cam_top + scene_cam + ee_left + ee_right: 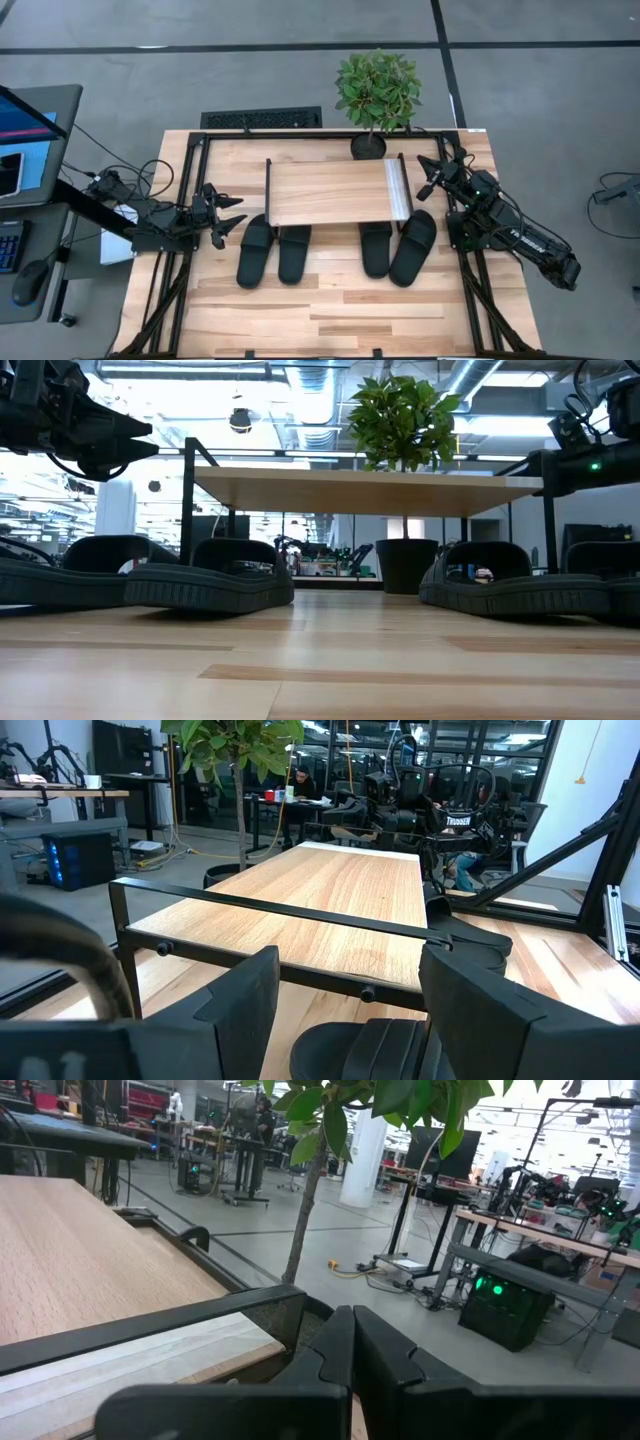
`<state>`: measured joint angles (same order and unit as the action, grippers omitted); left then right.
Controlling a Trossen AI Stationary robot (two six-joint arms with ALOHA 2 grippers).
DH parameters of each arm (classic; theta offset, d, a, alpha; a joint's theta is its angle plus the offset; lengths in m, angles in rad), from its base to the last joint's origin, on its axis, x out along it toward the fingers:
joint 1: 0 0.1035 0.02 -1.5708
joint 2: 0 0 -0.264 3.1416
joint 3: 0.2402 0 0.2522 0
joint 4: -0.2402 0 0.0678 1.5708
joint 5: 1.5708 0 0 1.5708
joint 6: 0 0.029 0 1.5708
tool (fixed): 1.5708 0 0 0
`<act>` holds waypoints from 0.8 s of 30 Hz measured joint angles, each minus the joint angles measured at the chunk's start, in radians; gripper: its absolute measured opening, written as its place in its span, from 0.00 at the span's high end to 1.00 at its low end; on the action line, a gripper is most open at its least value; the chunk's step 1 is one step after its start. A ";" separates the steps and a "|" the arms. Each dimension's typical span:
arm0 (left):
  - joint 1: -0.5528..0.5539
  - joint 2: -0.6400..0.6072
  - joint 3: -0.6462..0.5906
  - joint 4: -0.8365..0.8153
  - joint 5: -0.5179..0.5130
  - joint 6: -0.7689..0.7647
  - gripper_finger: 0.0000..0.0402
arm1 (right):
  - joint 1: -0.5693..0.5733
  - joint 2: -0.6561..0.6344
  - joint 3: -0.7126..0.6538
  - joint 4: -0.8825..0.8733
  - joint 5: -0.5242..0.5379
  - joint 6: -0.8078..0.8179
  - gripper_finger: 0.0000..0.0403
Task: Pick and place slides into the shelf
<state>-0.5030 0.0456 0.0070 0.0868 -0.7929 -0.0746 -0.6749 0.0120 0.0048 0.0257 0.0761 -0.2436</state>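
We find the left gripper [228, 222] hanging with its fingers spread apart and holding nothing, just beside the outermost of the slides [255, 251] on the left side, while the right gripper [428, 176] hangs with fingers pressed together, also holding nothing, near the pale-strip end of the shelf [330, 190]. All four slides lie on the tabletop [330, 310], none on the shelf: two side by side at the left, two at the right [414, 247], toes tucked partly beneath the shelf's front edge. The chief risk, in our judgement, lies in that overlap: lifting a slide straight up could catch its toe or strap on the underside of the board or on the black frame bar, which the left wrist view shows just ahead of the fingers. A second concern is that the paired slides touch or nearly touch, so closing on one could drag its neighbour. The potted plant [377, 95] behind the shelf could be brushed during placement. The slides appear matte black, rubbery, each with one broad strap and a ridged sole edge, upright and undamaged.
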 joint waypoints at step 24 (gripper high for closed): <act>0.000 0.000 0.000 -0.001 -0.015 0.000 0.43 | 0.000 0.000 0.000 0.000 0.000 0.000 1.00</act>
<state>-0.5028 0.0457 0.0068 0.0860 -0.8078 -0.0750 -0.6750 0.0122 0.0046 0.0257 0.0761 -0.2436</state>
